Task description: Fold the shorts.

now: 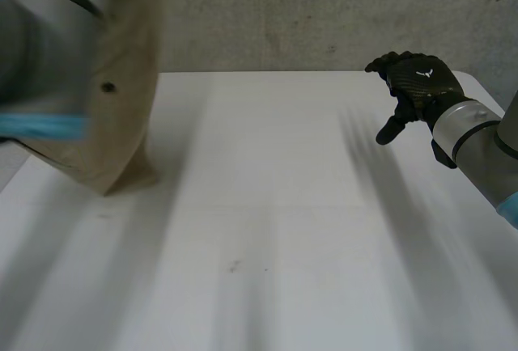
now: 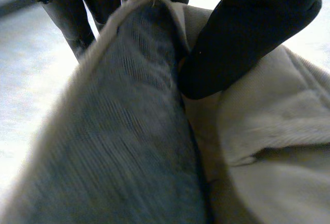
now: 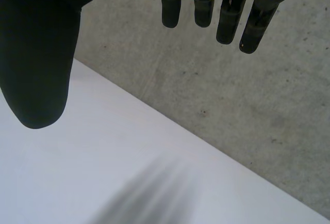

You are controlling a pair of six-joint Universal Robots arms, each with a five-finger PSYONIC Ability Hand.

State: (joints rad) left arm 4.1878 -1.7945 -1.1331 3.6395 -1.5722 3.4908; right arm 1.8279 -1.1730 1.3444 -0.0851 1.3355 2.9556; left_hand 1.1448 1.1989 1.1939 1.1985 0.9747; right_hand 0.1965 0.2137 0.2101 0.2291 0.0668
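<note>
The tan shorts [image 1: 121, 124] hang at the left of the head view, held up off the white table [image 1: 283, 222] behind my raised left arm [image 1: 48, 44]; their lowest corner hangs just over the tabletop. In the left wrist view my left hand [image 2: 247, 33] is shut on the shorts [image 2: 278, 115]: the thumb presses a bunched fold of ribbed cloth against the fingers [image 2: 77, 12]. My right hand [image 1: 417, 84] hovers over the table's far right, open and empty, its fingers [image 3: 206, 2] straight and its thumb [image 3: 36, 53] spread apart.
A grey concrete wall [image 1: 324, 11] stands right behind the table's far edge. The table [image 3: 77, 172] lies bare under my right hand, with the wall [image 3: 232, 90] beyond its fingertips.
</note>
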